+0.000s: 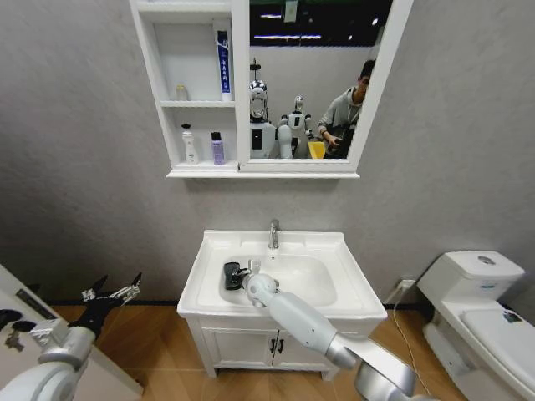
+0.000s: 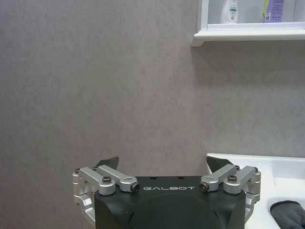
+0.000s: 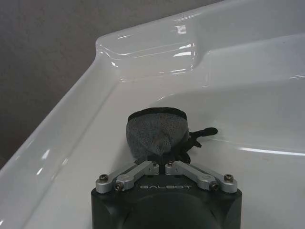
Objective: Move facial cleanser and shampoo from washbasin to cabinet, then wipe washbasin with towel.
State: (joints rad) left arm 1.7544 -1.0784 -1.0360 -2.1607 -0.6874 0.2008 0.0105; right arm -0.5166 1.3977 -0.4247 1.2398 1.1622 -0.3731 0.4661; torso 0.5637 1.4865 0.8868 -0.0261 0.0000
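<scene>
The right gripper (image 1: 242, 277) is down in the left part of the washbasin's bowl, its fingers pinched in on the towel (image 3: 158, 132) — the dark grey cloth is bunched between them and resting on the white ceramic inside the bowl. The left gripper (image 1: 113, 294) hangs off to the robot's left, low beside the vanity, fingers spread wide with nothing in them. Up on the cabinet (image 1: 167, 125), a white bottle (image 1: 190, 144) and a purple bottle (image 1: 217, 149) stand on the lowest shelf, so the wiping looks like the step in hand. The risk — the grip seems to catch only a fold, and dragging across slick ceramic could pull the cloth free or let it slide further into the bowl.
</scene>
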